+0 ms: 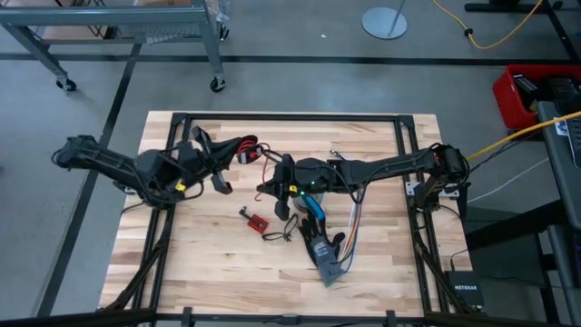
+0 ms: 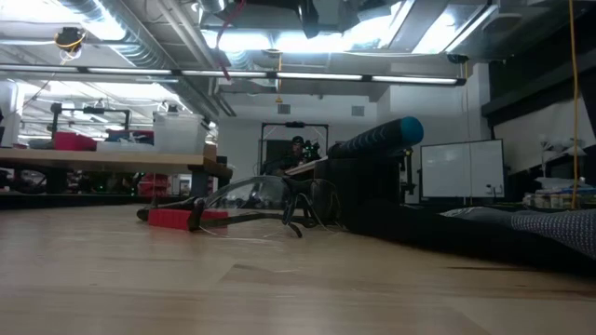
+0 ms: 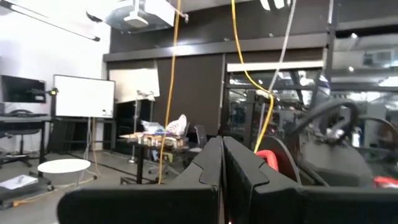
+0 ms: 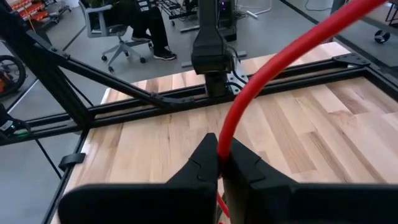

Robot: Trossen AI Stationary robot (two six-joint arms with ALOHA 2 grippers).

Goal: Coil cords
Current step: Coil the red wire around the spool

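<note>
**Both grippers pinched shut, cord lifted, coiling unfinished**

High view: the left gripper (image 1: 238, 151) sits over the far left-middle of the table (image 1: 209, 263), with red and black cord (image 1: 259, 156) showing just beyond its tips. The right gripper (image 1: 277, 178) is near it, toward the table's middle, with thin red cord trailing below its jaws. A small red board (image 1: 257, 220) lies on the wood just nearer than the right jaws, and a grey-blue object (image 1: 324, 259) with ribbon wires (image 1: 352, 227) lies further that way.

Low view: neither gripper can be clearly told apart here; a red piece (image 2: 177, 218) and loose dark wires (image 2: 293, 209) lie on the tabletop.

Left wrist view: the fingers (image 3: 208, 165) are pressed together; something red shows just beside them, but whether it is gripped cannot be told.

Right wrist view: the jaws are closed on a red cord (image 4: 280, 68), which rises from between the fingers (image 4: 202, 162) and arcs away over the table.

Progress, as a judgement: much of the cord looks gathered into loops at the left gripper, with a short length running to the right one, so little of the coiling is left.
</note>
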